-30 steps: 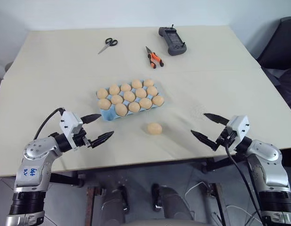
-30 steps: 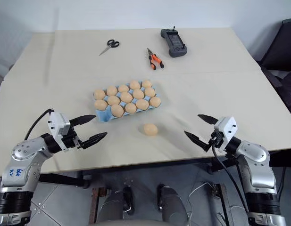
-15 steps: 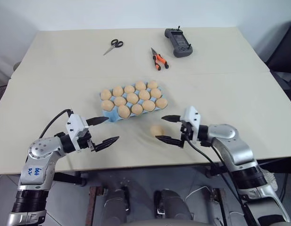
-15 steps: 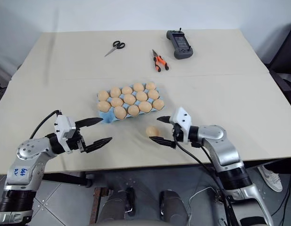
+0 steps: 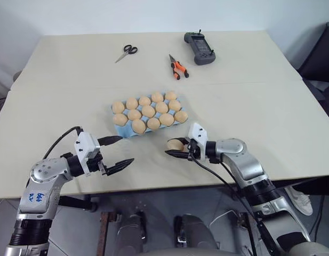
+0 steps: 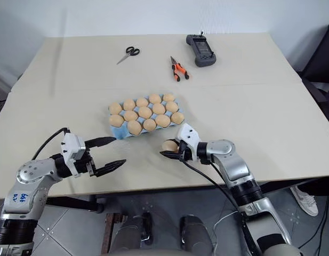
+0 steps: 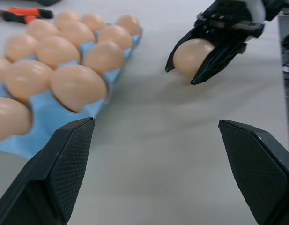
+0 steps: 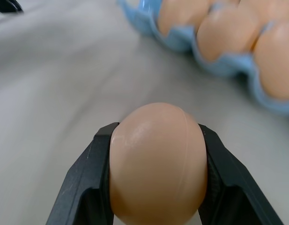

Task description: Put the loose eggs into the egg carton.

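Observation:
One loose egg, pale tan, sits between the black fingers of my right gripper, which is shut on it just in front of the egg carton's right end. The right wrist view shows both fingers pressed against the egg's sides, low over the table. The light blue egg carton lies mid-table with three rows of eggs in its cups. My left gripper stands open and holds nothing, in front of the carton's left end. Seen from the left wrist, the held egg lies to the right of the carton.
Scissors, orange-handled pliers and a black handheld controller lie at the far side of the cream table. The table's front edge runs just below both grippers. A dark chair stands at the right.
My right gripper has swung in from the right to the loose egg and shut on it. The left gripper has stayed in place, open.

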Controlling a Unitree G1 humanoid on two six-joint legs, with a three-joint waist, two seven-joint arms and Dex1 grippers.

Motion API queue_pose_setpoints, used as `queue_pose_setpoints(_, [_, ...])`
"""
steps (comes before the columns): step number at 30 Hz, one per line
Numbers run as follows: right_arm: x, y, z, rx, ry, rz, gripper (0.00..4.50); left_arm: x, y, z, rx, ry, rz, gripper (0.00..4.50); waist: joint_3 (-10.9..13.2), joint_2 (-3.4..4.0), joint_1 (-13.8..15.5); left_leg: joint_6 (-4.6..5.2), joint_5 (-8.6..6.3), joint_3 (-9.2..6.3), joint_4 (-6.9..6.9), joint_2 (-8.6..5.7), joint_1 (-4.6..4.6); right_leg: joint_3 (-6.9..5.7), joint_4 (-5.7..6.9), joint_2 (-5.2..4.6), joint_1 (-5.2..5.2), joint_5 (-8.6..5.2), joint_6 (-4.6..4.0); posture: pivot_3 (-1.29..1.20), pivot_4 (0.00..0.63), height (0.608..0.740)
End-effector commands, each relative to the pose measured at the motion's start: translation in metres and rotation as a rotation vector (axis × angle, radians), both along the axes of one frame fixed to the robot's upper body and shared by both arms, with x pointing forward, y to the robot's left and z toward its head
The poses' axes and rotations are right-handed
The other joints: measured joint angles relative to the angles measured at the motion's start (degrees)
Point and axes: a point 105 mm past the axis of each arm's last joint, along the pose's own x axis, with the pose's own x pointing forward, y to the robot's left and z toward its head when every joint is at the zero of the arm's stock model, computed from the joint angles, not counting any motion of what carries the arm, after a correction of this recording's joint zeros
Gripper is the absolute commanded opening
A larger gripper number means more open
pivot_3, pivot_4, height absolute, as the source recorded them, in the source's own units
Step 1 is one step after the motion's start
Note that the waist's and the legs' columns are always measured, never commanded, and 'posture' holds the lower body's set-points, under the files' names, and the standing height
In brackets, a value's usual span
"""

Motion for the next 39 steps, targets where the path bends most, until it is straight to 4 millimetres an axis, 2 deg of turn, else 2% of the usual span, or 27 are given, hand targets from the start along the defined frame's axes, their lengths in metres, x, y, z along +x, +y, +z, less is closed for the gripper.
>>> queue_pose_setpoints(1, [0.002,0.027,0.038,0.083,-0.075,0.044,1.74,0.003,0.021,0.012,-0.057,-0.051,0.129,4.50,0.00,0.00,-0.43,0.00,0.00,0.00,-0.01,0.00,0.01,0.00,0.00,0.00,0.00,0.00,0.00,0.00,0.150,0.740])
queue_pose_setpoints(4, [0.008,0.056,0.055,0.114,-0.091,0.054,1.74,-0.001,0.035,0.007,-0.072,-0.044,0.215,4.50,0.00,0.00,-0.85,-0.01,0.01,0.02,-0.06,0.00,0.02,0.01,0.02,0.01,-0.03,0.00,0.00,0.00,0.150,0.740])
queue_pose_setpoints(9, [0.019,0.101,0.071,0.136,-0.102,0.047,1.74,-0.014,0.050,-0.002,-0.086,-0.022,0.311,4.50,-0.02,-0.04,-0.94,-0.03,0.01,0.02,-0.12,-0.01,-0.01,0.01,-0.02,-0.01,-0.06,0.00,0.00,0.00,0.150,0.740])
queue_pose_setpoints(13, [0.025,0.136,0.072,0.125,-0.106,0.034,1.74,-0.024,0.061,-0.006,-0.098,-0.017,0.379,4.50,-0.02,-0.05,-1.17,-0.06,-0.01,0.05,-0.17,-0.05,-0.02,0.01,-0.04,-0.08,-0.09,0.00,-0.01,0.00,0.150,0.740])
queue_pose_setpoints(16, [0.028,0.149,0.064,0.107,-0.096,0.019,1.74,-0.026,0.060,-0.006,-0.101,-0.022,0.392,4.50,-0.04,-0.08,-1.37,-0.08,-0.02,0.05,-0.24,-0.05,-0.02,0.02,-0.05,-0.08,-0.12,0.00,-0.01,0.00,0.150,0.740])
queue_pose_setpoints(24, [0.014,0.162,0.063,0.108,-0.067,0.121,4.41,-0.025,0.058,-0.002,-0.107,-0.035,0.397,4.50,-0.06,-0.13,-1.98,-0.09,-0.02,0.21,-0.43,-0.08,-0.15,0.14,-0.11,-0.13,-0.38,0.00,-0.02,0.00,0.150,0.740])
queue_pose_setpoints(25, [0.011,0.161,0.064,0.115,-0.065,0.139,4.46,-0.024,0.057,-0.001,-0.106,-0.037,0.396,4.50,-0.06,-0.13,-2.04,-0.09,-0.02,0.24,-0.45,-0.05,-0.15,0.17,-0.09,-0.10,-0.41,0.00,-0.03,0.00,0.150,0.740])
queue_pose_setpoints(28, [0.007,0.148,0.072,0.146,-0.085,0.165,4.46,-0.022,0.055,0.001,-0.104,-0.041,0.389,4.50,-0.07,-0.14,-1.93,-0.12,0.00,0.39,-0.47,-0.03,-0.32,0.31,0.05,-0.08,-0.72,0.00,-0.03,0.00,0.150,0.740])
queue_pose_setpoints(30, [0.007,0.130,0.079,0.172,-0.112,0.161,4.46,-0.021,0.050,0.004,-0.101,-0.045,0.374,4.50,-0.07,-0.15,-1.83,-0.10,0.01,0.40,-0.44,-0.04,-0.42,0.32,0.06,-0.09,-0.79,0.00,-0.03,0.00,0.150,0.740])
queue_pose_setpoints(34, [0.004,0.073,0.081,0.202,-0.178,0.136,4.46,-0.020,0.046,0.005,-0.066,-0.040,0.344,4.50,-0.11,-0.21,-1.12,-0.04,-0.03,0.42,-0.37,-0.09,-0.49,0.33,-0.02,-0.14,-0.78,0.02,0.02,0.00,0.150,0.740])
queue_pose_setpoints(37, [0.006,0.008,0.063,0.152,-0.185,0.054,4.46,-0.021,0.048,0.003,-0.053,-0.033,0.337,4.50,-0.11,-0.22,-0.32,0.01,-0.06,0.44,-0.34,-0.11,-0.50,0.35,-0.10,-0.15,-0.76,0.05,0.07,0.00,0.150,0.740])
queue_pose_setpoints(39, [0.005,-0.015,0.056,0.124,-0.187,0.018,4.46,-0.022,0.048,0.002,-0.045,-0.024,0.333,4.50,-0.10,-0.23,-0.20,0.01,-0.07,0.46,-0.34,-0.10,-0.50,0.37,-0.12,-0.15,-0.79,0.05,0.07,0.00,0.150,0.740])
